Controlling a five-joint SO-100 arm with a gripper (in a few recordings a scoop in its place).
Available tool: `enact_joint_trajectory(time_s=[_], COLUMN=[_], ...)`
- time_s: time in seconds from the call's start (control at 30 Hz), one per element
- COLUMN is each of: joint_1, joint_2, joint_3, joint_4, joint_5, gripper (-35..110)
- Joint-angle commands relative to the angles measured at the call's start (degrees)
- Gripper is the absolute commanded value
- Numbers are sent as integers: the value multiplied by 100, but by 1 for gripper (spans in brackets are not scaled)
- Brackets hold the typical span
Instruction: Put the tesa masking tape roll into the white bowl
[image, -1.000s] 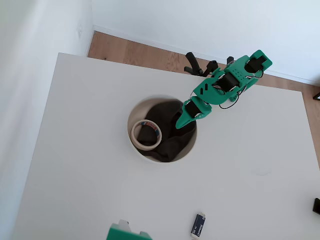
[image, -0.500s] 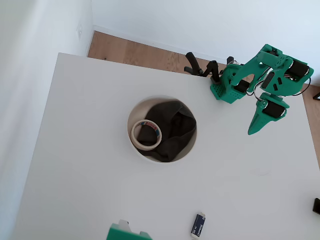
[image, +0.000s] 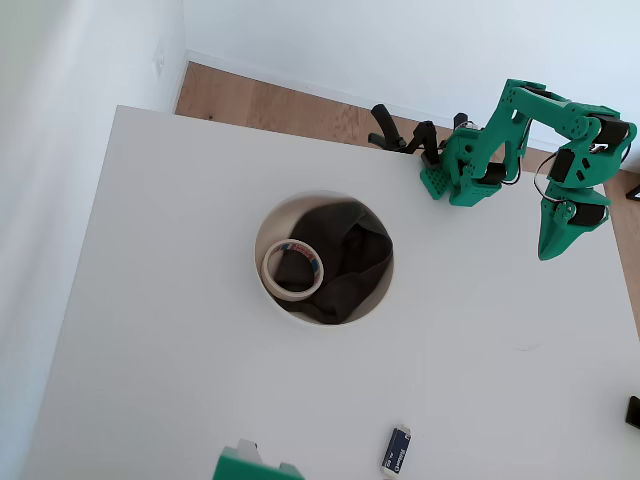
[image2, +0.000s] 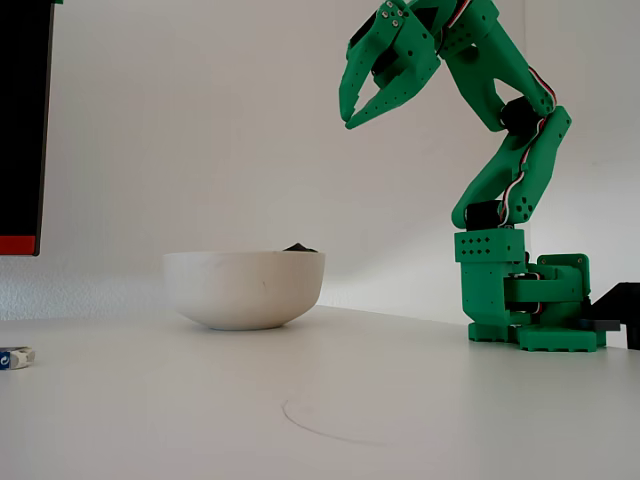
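The tesa masking tape roll (image: 293, 269) is seen lying flat inside the white bowl (image: 272, 228) in the overhead view, at the left side of the bowl's inside, close to the rim. It rests on the dark grey cloth (image: 345, 262) that covers the rest of the bowl's inside, and a red and blue print is visible on its inner core. In the fixed view the bowl (image2: 245, 288) is seen from the side on the white table (image2: 320, 400), and a small dark tip of the cloth is seen above its rim.

The green gripper (image: 557, 240) is found well apart from the bowl, near the right edge of the table (image: 180, 350) in the overhead view. In the fixed view the gripper (image2: 347, 117) is held high above the table, to the right of the bowl, with its tips pointed down and to the left. The jaws are shut there, and nothing is held between them.

A small blue-and-white oblong object (image: 396, 450) lies on the table near the lower edge of the overhead view, well apart from the bowl
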Motion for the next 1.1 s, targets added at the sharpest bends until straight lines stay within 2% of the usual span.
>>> enact_joint_trajectory(time_s=[0.0,0.53,0.83,1.07], joint_1=[-149,-9,185,272], joint_2=[606,2355,3858,5625], joint_3=[615,4166,5353,6135], joint_4=[-299,-1854,-1811,-1090], joint_5=[97,26,18,-53], gripper=[-8,-8,-8,-8])
